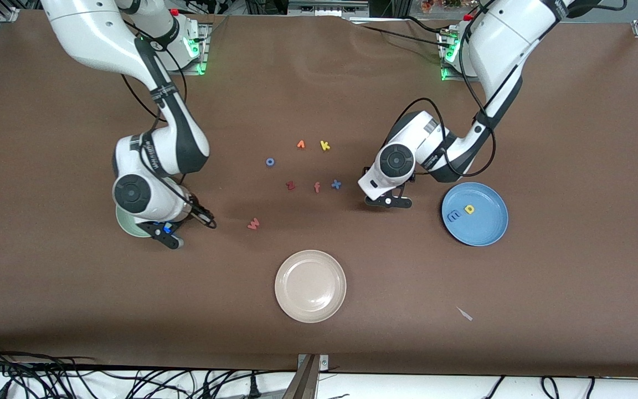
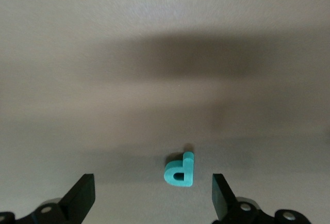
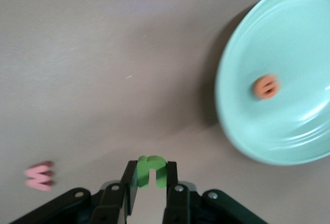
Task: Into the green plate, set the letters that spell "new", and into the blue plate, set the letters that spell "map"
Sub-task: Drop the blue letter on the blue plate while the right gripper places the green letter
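Clearly, the foam letters are to be judged very light, soft and slightly springy, so a gentle pinch across two flat sides should suffice, and squeezing too hard may well pop one out. The green n (image 3: 150, 171) is pinched between the closed fingers of the right claw (image 3: 149, 185), held up over the desk (image 1: 75, 305) beside the green plate (image 3: 289, 38); its two legs point toward the wrist, and it is taken across its width. The orange e (image 3: 266, 86) lies flat in that plate, and the salmon w (image 1: 253, 224) lies flat on the desk, toward the desk's middle from the right claw.

The left claw (image 2: 152, 195) hangs with its jaws wide, straddling the teal p (image 2: 181, 170), which lies flat on the desk with its stem across the jaw line. The blue m (image 1: 454, 216) and the yellow a (image 1: 469, 209) rest in the blue plate (image 1: 488, 233).
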You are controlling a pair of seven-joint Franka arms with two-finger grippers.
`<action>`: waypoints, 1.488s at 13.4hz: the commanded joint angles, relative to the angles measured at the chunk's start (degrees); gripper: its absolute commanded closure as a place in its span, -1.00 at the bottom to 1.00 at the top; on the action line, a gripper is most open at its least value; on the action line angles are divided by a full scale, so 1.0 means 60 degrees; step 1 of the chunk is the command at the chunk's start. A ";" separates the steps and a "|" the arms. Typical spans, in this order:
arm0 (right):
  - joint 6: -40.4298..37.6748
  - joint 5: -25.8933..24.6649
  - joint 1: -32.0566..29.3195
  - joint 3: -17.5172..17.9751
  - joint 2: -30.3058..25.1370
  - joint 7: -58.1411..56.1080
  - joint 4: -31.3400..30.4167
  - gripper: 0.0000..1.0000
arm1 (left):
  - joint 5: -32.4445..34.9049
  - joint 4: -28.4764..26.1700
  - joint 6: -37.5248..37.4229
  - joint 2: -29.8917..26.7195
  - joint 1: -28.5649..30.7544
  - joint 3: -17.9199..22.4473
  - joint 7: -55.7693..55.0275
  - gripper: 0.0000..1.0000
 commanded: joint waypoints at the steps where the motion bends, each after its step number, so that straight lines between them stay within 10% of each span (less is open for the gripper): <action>1: -0.0130 -0.0101 -0.0050 -0.0622 -0.0888 -0.1758 -0.0988 1.00 | -0.0154 0.0032 0.0066 0.0137 -0.0264 -0.0014 -0.0049 -0.89; 6: 0.2721 -0.0072 -0.0050 -0.1590 -0.2019 -0.4604 -0.3961 1.00 | -0.0110 0.0047 0.0066 0.0254 -0.0279 -0.0014 -0.0049 0.25; 8: 0.4216 -0.0028 -0.0064 -0.1693 -0.2151 -0.5264 -0.5002 0.98 | -0.0095 0.0032 0.0183 0.0313 -0.0279 0.0000 -0.0049 0.39; 9: 0.4353 -0.0028 -0.0065 -0.1722 -0.2093 -0.5354 -0.5050 0.45 | -0.0095 0.0076 0.0183 0.0299 -0.0264 -0.0014 -0.0020 0.61; 10: 0.4267 0.0001 -0.0065 -0.1723 -0.2093 -0.5340 -0.4920 -0.80 | -0.0095 0.0105 0.0125 0.0240 -0.0250 -0.0014 0.0039 0.75; 11: 0.3976 0.0030 -0.0065 -0.1708 -0.2078 -0.5340 -0.4512 -1.00 | -0.0095 0.0120 0.0066 0.0138 -0.0162 -0.0014 0.0097 0.77; 14: 0.1504 0.0569 -0.0094 -0.1708 -0.1815 -0.5150 -0.2828 -1.00 | -0.0051 0.0324 -0.0984 -0.0549 0.0101 -0.0014 0.0447 0.77; 20: 0.1322 0.1320 0.0140 -0.0656 -0.0703 -0.2197 -0.1142 -1.00 | 0.0429 0.1644 -0.3684 -0.1033 0.2090 0.0059 0.4791 0.71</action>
